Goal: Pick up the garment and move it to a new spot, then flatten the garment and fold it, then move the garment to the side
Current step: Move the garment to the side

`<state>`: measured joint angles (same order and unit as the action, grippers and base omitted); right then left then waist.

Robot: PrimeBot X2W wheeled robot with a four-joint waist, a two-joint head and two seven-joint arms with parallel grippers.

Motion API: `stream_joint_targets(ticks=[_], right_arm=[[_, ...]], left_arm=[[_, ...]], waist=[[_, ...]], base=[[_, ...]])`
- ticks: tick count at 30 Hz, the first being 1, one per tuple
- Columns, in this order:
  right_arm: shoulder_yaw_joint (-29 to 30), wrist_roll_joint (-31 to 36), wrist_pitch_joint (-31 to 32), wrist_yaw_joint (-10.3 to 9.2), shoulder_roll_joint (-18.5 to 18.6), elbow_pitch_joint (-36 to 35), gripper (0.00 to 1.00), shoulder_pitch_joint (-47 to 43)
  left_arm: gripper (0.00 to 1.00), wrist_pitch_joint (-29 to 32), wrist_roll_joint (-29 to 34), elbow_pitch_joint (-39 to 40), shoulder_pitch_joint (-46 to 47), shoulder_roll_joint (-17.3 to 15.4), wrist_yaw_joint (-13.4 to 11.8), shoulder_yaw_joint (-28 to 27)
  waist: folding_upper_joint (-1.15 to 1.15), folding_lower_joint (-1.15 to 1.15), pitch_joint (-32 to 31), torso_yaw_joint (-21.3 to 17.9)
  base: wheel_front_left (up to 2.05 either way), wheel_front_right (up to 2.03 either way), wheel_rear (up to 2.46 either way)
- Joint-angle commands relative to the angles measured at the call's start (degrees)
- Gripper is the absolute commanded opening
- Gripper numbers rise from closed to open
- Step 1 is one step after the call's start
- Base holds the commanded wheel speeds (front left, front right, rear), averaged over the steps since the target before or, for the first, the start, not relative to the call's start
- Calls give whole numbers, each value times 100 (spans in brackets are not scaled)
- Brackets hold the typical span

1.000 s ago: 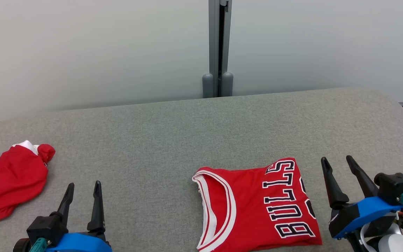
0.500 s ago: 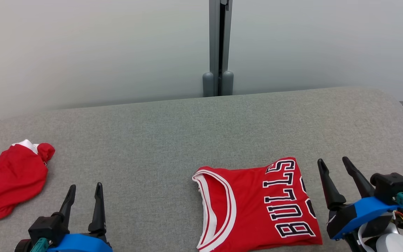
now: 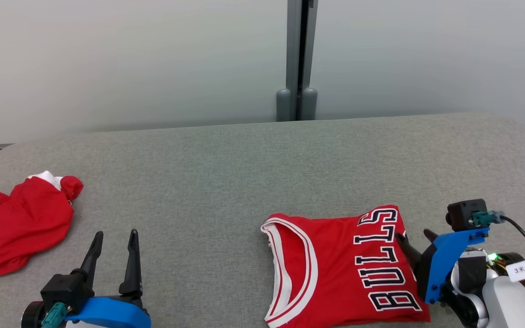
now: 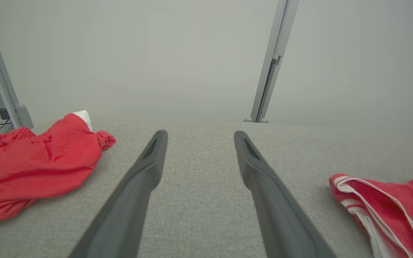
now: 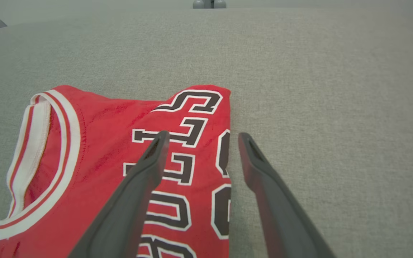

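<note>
Nearest the robot, the right gripper (image 3: 414, 237) has its jaws apart and empty. In the right wrist view they straddle the right edge of the folded jersey (image 5: 102, 143), one over the lettering and one over bare desk (image 3: 244, 173); contact cannot be confirmed. The left gripper (image 3: 115, 233), jaws also apart and empty, stands well to the left of the jersey, so the right arm is the nearer one. The jersey lies at the near right of the desk, neck opening toward the robot's left and the row of letters running near to far. Its near edge is cut off, so its long axis cannot be fixed. Farther left lie crumpled shorts (image 3: 21, 223). The folding appears complete; moving the jersey aside likely comes next.
</note>
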<state>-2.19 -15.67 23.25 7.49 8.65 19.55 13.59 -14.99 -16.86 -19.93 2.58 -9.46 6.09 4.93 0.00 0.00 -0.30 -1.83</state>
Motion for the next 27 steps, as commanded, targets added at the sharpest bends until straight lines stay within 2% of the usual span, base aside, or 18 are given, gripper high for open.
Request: stream_joint_targets(ticks=[1,11,17,24,25,26,27], right_arm=[[49,78,336,1,42,162,100,114],[369,419,1583,1,-155,800,100,260],[389,533,1800,1,-95,1046,100,369],[224,602,1987,-5,165,1329,100,384],[147,602,2007,-6,202,1365,93,366],[81,568,1996,-5,227,1395,47,357],[-5,531,1950,-5,244,1412,20,355]], left_arm=[[100,-24,25,22,109,-21,14,56],[100,-25,14,127,215,-70,24,78],[100,-25,17,179,264,-32,29,121],[100,-25,19,209,340,-37,45,183],[100,-25,21,210,347,-43,47,189],[100,-25,21,211,354,-46,49,195],[100,-25,21,209,359,-49,46,203]], waist=[[0,0,29,80],[0,0,185,295],[0,0,299,368],[0,0,386,428],[0,0,396,436],[0,0,407,443],[0,0,413,450]], base=[[0,0,0],[0,0,0],[0,0,0],[0,0,0],[0,0,0],[0,0,0],[0,0,0]])
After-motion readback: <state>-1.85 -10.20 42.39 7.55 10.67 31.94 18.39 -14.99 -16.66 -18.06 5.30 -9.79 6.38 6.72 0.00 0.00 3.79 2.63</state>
